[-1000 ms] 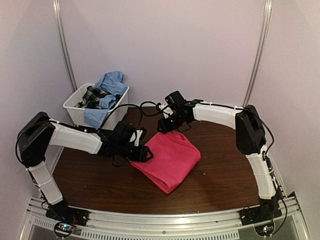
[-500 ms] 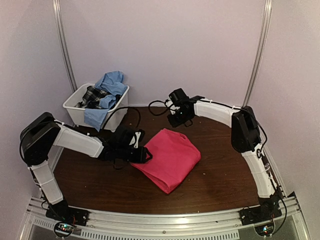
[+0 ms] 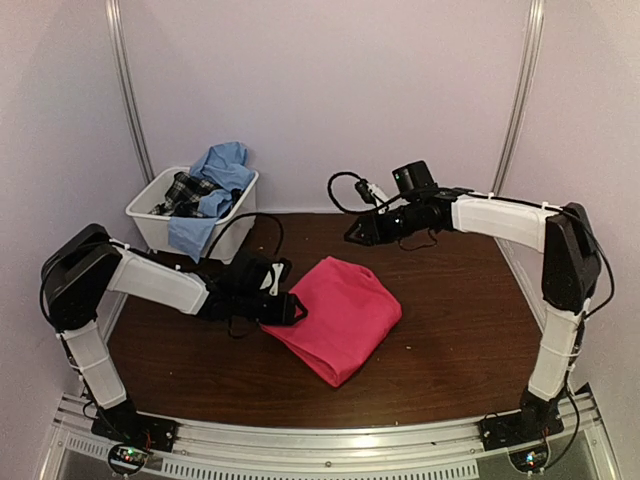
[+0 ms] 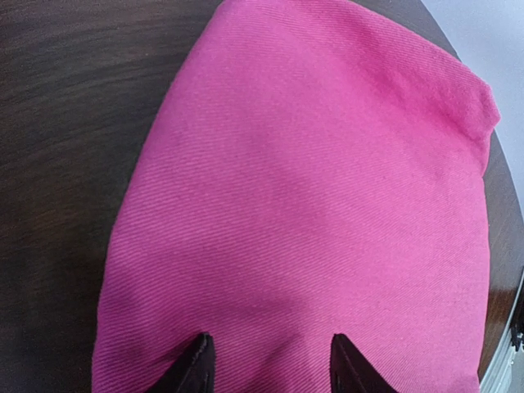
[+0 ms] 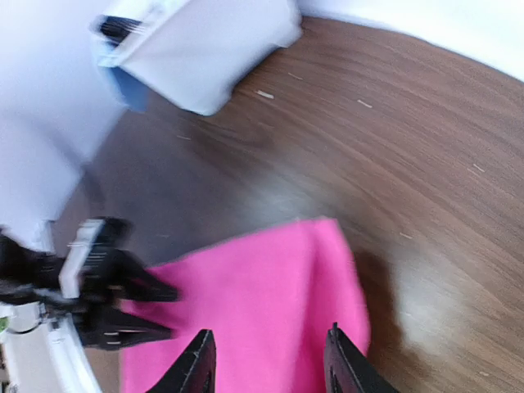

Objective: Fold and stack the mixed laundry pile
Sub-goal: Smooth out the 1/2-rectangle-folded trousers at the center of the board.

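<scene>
Left wrist: left hand [image 4: 268, 340], spread, over pink-red cloth [image 4: 311, 188].

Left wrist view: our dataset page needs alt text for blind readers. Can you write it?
A folded bright pink cloth lies flat on a dark wooden table, filling most of the frame. The left gripper's two black jaws stand apart at the bottom edge, above the cloth, gripping nothing.

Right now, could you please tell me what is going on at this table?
The two arms are folding laundry. A folded pink-red cloth lies on the table, and the left gripper sits open at its left edge. The right gripper hangs open and empty beyond it. A blue shirt and a plaid garment wait in the white tub.
</scene>
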Tool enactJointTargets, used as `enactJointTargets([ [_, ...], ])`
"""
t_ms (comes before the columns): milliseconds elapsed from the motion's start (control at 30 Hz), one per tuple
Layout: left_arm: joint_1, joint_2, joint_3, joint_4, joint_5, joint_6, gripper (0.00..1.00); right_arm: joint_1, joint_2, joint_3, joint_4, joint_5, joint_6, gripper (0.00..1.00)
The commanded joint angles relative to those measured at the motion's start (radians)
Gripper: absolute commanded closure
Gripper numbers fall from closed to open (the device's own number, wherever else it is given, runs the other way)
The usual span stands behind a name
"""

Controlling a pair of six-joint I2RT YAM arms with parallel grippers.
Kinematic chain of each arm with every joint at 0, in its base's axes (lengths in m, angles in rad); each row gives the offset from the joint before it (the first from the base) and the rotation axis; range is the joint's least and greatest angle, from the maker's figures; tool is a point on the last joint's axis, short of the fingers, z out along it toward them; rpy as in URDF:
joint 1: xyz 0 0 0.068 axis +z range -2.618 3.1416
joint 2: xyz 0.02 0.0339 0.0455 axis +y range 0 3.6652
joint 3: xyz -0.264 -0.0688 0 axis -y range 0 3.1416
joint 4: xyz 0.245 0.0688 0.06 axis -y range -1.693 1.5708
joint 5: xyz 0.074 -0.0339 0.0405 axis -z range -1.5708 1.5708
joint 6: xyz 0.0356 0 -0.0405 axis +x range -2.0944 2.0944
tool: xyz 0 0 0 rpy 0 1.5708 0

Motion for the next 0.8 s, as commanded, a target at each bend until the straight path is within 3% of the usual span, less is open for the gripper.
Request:
enactJointTargets([
  [0,0.002,0.04,-0.006,-0.13,-0.011,0.022,0.49,0.057,-0.1,-0.227,0.404,-0.438,0.201,0.55],
  [167,0.006,0.038,-0.008,-0.132,-0.015,0.023,0.47,0.09,0.006,-0.277,0.522,-0.517,0.256,0.58],
  [367,0.019,0.023,-0.018,-0.156,-0.03,0.041,0.44,0.01,0.138,-0.281,0.534,-0.453,0.254,0.59],
  [500,0.045,0.013,-0.032,-0.161,-0.042,0.063,0.4,-0.1,0.202,-0.355,0.718,-0.471,0.387,0.59],
  [667,0.114,0.011,-0.041,-0.14,-0.026,0.104,0.33,-0.143,0.245,-0.506,1.058,-0.523,0.629,0.59],
  [767,0.148,0.032,-0.013,-0.134,-0.007,0.138,0.28,-0.144,0.224,-0.59,1.116,-0.516,0.66,0.6],
])
